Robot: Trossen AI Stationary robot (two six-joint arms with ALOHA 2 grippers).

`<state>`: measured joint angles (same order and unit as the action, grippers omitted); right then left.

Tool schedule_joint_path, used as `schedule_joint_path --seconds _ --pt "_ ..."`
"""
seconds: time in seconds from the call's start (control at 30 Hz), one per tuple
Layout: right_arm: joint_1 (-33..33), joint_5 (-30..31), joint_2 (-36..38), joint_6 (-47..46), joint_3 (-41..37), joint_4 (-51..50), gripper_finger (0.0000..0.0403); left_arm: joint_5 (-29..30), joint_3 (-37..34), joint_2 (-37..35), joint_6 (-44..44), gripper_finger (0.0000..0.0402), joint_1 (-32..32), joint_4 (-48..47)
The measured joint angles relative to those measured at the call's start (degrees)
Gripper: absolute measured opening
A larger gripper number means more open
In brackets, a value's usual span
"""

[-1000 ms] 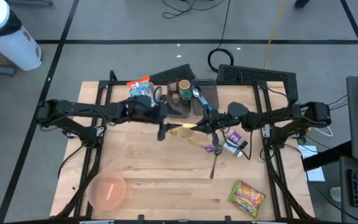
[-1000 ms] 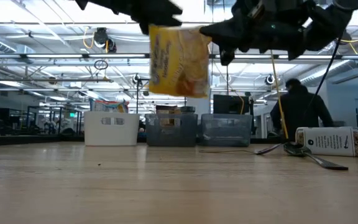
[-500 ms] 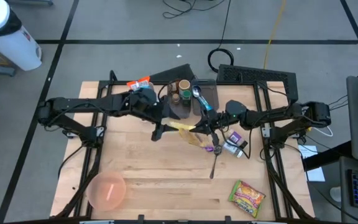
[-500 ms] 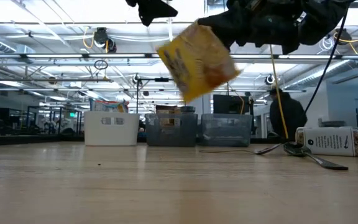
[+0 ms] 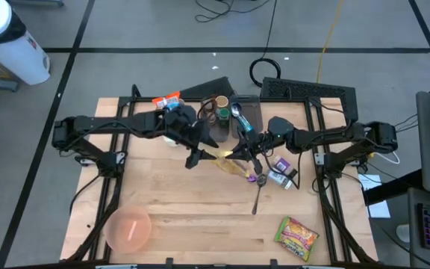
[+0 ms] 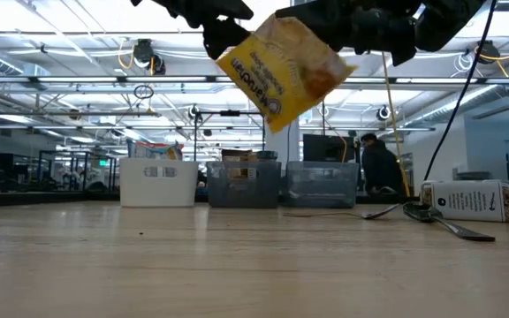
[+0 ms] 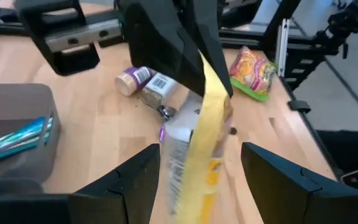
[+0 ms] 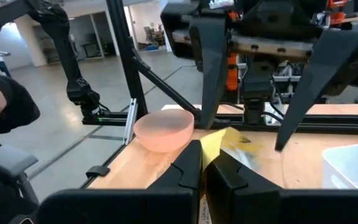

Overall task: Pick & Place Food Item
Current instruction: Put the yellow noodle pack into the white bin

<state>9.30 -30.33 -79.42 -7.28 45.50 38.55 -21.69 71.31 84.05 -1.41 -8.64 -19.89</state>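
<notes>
While the right tool [image 5: 239, 155] pinches one edge of the yellow food packet [image 6: 283, 67], the packet hangs tilted above the tabletop [image 5: 185, 217], its long axis slanting down away from the left tool [image 5: 198, 149], whose fingers stand released just beside the packet, near the spoon [image 5: 257, 196].
</notes>
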Motion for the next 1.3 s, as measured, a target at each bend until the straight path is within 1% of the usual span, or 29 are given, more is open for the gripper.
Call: schedule_joint_path --seconds 0.1,0.47,0.53,0.6,0.8,1.07,1.13,1.23,1.3 --pt "0.00 0.00 0.00 0.03 0.00 -0.23 0.0000 -1.29 0.00 -0.02 0.23 0.0234 0.04 0.21" --pt "0.00 0.00 0.00 0.47 0.00 -0.24 0.0000 -1.43 0.00 -0.02 1.57 0.0234 0.09 -0.08" --pt "0.00 0.00 0.00 0.56 0.00 -0.22 0.0000 -1.41 0.00 -0.02 1.57 0.0227 0.06 -0.17" --pt "0.00 0.00 0.00 0.69 0.00 -0.17 0.0000 -1.39 0.00 -0.02 1.55 0.0209 0.04 -0.40" --pt "0.00 0.00 0.00 0.93 0.00 0.43 0.0000 -0.79 -0.04 -0.02 1.95 0.0139 0.04 -0.59" --pt "0.00 0.00 0.00 0.93 0.00 0.50 0.0000 -0.82 -0.04 -0.02 0.42 0.0087 0.04 -0.73" --pt "0.00 0.02 0.00 0.93 0.00 0.57 0.0000 -0.82 -0.04 -0.02 0.02 0.0064 0.14 -1.05" --pt "0.00 0.02 0.00 0.95 0.00 0.64 0.0000 -0.82 -0.04 -0.02 -0.18 0.0020 0.13 -1.04" --pt "0.00 0.02 0.00 1.12 -0.02 0.65 0.0000 -0.86 -0.04 -0.02 -0.62 0.0007 0.13 -1.06"
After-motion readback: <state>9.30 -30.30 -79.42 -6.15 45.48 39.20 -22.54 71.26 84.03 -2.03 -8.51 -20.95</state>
